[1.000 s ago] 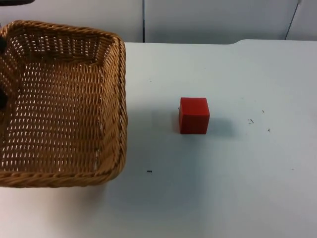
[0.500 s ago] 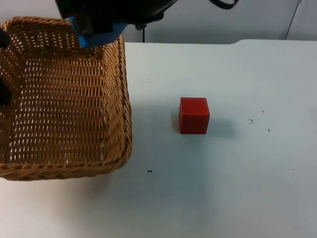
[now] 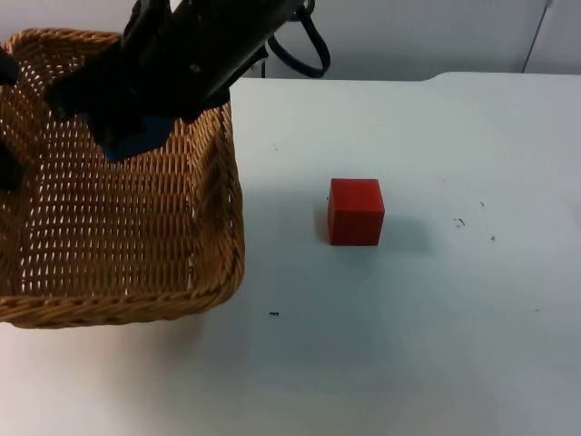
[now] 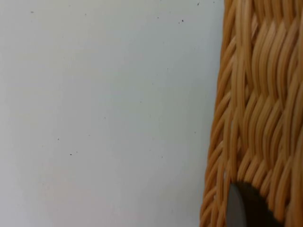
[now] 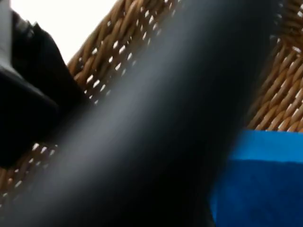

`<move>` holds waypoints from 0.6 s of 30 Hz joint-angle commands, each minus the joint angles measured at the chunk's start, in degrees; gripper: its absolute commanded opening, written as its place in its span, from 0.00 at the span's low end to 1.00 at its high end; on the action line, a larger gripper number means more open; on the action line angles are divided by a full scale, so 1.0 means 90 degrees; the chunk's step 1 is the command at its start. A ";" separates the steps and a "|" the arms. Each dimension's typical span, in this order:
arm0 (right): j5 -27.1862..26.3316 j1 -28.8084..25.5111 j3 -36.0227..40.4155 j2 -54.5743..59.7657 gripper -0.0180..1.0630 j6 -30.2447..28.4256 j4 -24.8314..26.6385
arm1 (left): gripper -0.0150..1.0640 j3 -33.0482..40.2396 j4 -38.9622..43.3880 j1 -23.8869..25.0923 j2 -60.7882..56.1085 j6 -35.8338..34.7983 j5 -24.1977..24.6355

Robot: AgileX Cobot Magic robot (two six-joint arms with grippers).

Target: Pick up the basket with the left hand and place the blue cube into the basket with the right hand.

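Placing step: right end effector (image 3: 136,136), clamped on blue cube (image 3: 132,143), above woven wicker basket (image 3: 213,227) gripped by left end effector (image 3: 7,168); next, release.

We see even, bright overhead light on the white table (image 3: 436,345). The red cube (image 3: 356,211) casts a soft shadow to its right in the frame centre. In the right wrist view, a dark blurred shape is out of focus.

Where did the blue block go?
The blue block is in the right claw, hanging over the inside of the basket at the table's left side, far from the red block.
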 commanded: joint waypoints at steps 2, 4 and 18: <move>-0.0047 0.0033 -0.0124 0.0110 0.01 -0.0046 -0.0022 | 0.01 -0.0064 -0.0217 -0.0034 -0.0040 0.0023 0.0056; -0.0086 0.0021 -0.0124 0.0197 0.01 -0.0046 -0.0039 | 0.01 -0.0064 -0.0237 -0.0034 -0.0040 0.0023 0.0052; -0.0321 0.0021 -0.0158 0.0481 0.18 -0.0046 -0.0172 | 0.01 -0.0064 -0.0265 -0.0034 -0.0040 0.0066 0.0105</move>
